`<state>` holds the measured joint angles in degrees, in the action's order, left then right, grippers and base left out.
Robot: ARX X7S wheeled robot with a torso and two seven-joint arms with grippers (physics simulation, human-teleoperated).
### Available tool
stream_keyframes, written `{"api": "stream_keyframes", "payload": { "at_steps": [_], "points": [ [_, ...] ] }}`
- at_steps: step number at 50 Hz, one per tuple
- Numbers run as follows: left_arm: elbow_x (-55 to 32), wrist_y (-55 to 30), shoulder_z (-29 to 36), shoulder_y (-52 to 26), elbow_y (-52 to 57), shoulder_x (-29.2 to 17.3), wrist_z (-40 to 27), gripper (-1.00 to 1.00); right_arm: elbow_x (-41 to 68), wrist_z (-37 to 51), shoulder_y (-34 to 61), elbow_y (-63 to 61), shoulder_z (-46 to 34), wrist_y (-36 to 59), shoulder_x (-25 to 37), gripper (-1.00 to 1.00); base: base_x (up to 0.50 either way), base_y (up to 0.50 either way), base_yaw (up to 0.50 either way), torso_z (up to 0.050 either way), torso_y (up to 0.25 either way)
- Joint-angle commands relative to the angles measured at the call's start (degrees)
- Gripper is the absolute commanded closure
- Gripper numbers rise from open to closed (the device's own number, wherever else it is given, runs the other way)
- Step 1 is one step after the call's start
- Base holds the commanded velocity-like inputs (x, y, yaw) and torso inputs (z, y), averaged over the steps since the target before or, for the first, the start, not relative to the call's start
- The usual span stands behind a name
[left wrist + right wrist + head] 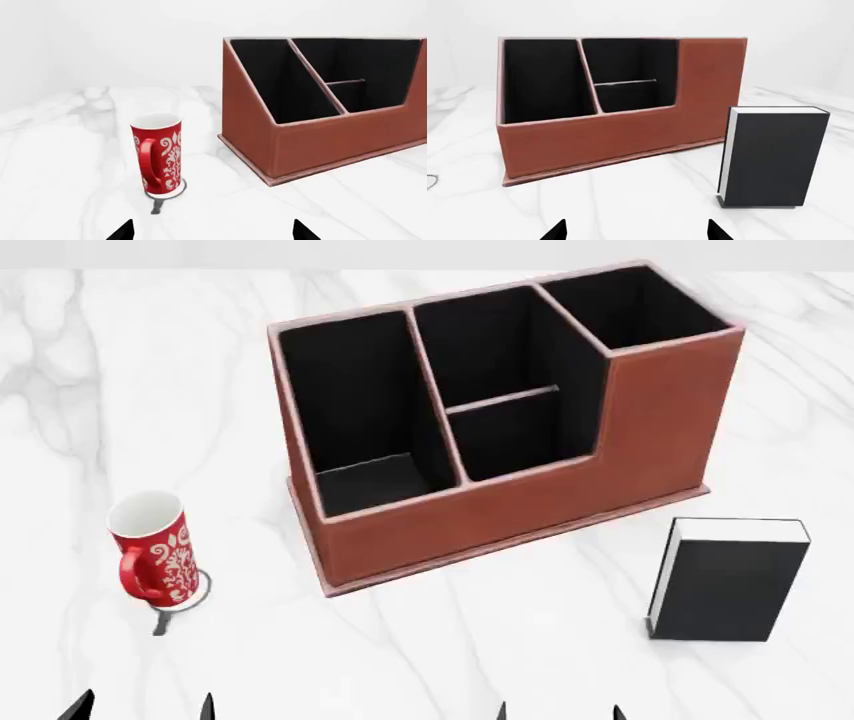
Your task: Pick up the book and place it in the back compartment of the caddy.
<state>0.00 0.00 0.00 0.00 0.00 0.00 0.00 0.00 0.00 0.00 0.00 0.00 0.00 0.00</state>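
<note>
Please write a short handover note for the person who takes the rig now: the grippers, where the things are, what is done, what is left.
Left gripper and right gripper: both open and empty, low at the near edge.
The book stands upright on the table, in front of the caddy's tall right end, apart from it.
The back compartment holds nothing.
A red mug stands to the caddy's left.
Done: nothing yet.
Left: grasp the book, probably with the right gripper, lift it and set it in the compartment.

The caddy point(534, 510) looks like matt reddish-brown leather with black lining. The book point(727, 585) has matt black covers, white paper edges. The mug point(154, 548) is glossy; the table point(467, 640) is polished white marble.
</note>
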Motion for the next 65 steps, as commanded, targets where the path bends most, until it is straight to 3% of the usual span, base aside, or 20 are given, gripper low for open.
{"api": "stream_keyframes", "payload": {
  "at_steps": [1,32,65],
  "points": [
    [-0.9,0.1,1.0,0.0,-0.1,-0.9,-1.1,-1.00,1.0,0.9,-0.2,-0.5,-1.2,0.3,0.9,-1.00,0.00,0.00,0.00,0.000,0.000],
    [-3.3,3.6,5.0,0.2,-0.5,-4.1,-6.3,-1.00,5.0,5.6,-1.4,-2.2,-4.4,-3.4,4.2,-1.00,0.00,0.00,0.00,0.000,0.000],
    [7.1,36.7,4.0,8.0,2.3,-4.9,-21.6,-1.00,6.3,10.7,-10.0,-8.7,-3.0,-30.5,4.4,-1.00,0.00,0.00,0.00,0.000,0.000]
  ]
}}
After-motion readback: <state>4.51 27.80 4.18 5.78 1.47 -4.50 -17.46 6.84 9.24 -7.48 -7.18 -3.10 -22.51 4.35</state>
